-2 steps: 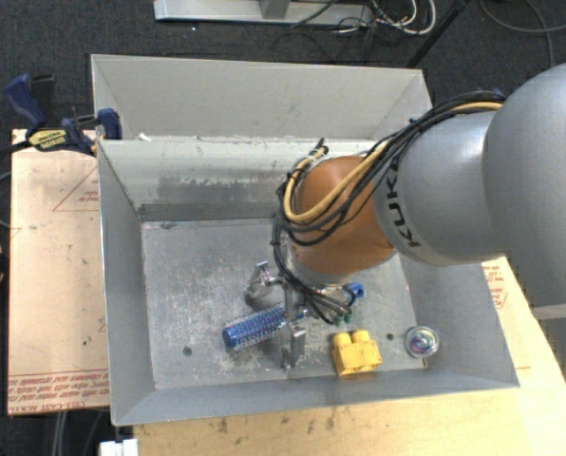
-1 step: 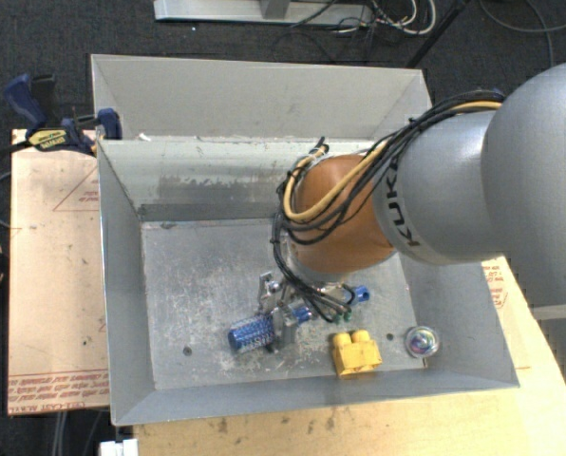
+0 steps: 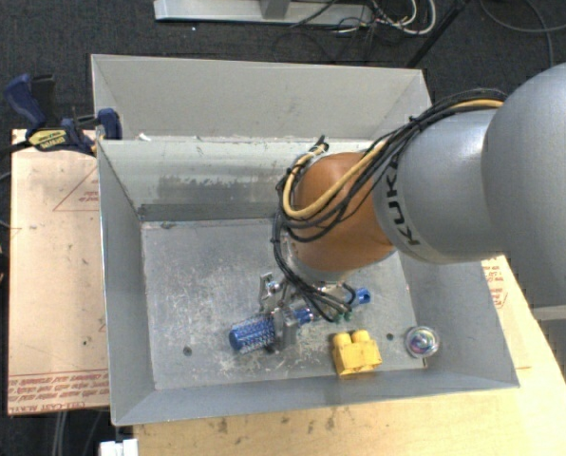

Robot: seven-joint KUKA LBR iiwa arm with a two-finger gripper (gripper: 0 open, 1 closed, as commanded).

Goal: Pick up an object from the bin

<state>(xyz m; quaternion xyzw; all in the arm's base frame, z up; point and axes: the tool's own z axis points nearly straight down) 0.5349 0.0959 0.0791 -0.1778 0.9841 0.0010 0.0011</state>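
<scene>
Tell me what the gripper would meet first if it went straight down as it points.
Probably the right end of the blue ribbed roller under the gripper; depth is unclear, so it might meet the bin floor beside it instead.

"KUKA" on the arm (image 3: 454, 188)

Grey metal bin (image 3: 122, 283), its floor scuffed pale. Inside: a blue ridged roller (image 3: 253, 334), a yellow block (image 3: 355, 351), a small blue piece (image 3: 361, 297) and a silvery glassy ball (image 3: 421, 341). Silver-grey arm (image 3: 454, 188) with black lettering and an orange-brown cover (image 3: 335, 221).
</scene>
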